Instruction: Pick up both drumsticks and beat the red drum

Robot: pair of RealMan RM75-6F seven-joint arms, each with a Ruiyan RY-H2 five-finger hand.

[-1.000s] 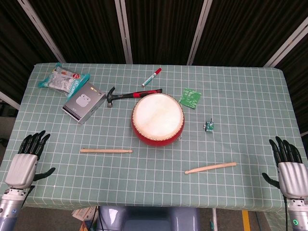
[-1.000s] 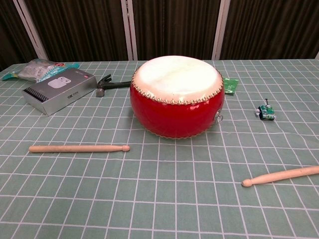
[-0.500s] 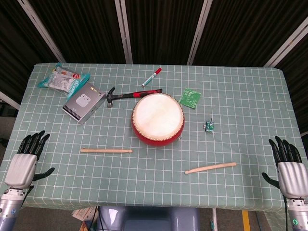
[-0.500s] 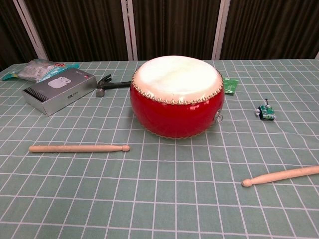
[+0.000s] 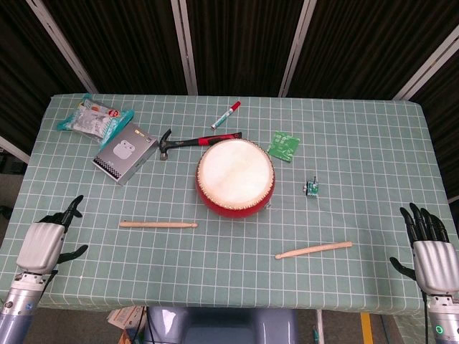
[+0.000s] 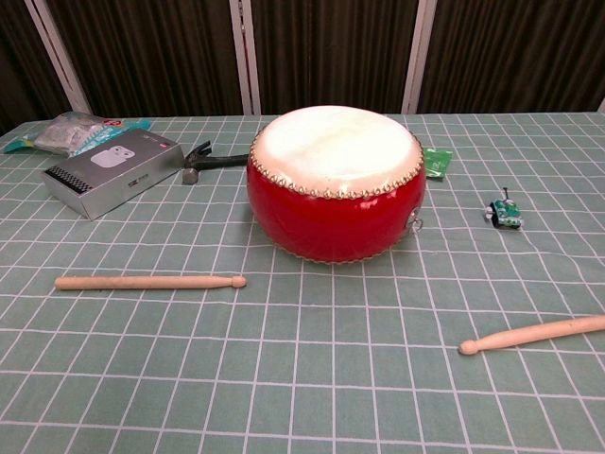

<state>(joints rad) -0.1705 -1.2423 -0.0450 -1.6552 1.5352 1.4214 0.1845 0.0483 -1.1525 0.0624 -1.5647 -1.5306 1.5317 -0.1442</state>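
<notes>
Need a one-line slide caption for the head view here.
Red drum mid-table, one drumstick at its left and another drumstick at its right, both hands empty at the near edge.

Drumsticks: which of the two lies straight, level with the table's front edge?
The left drumstick, in front of the red drum toward the robot's left hand. It lies level, tip pointing right; the right drumstick slants, tip pointing left.
</notes>
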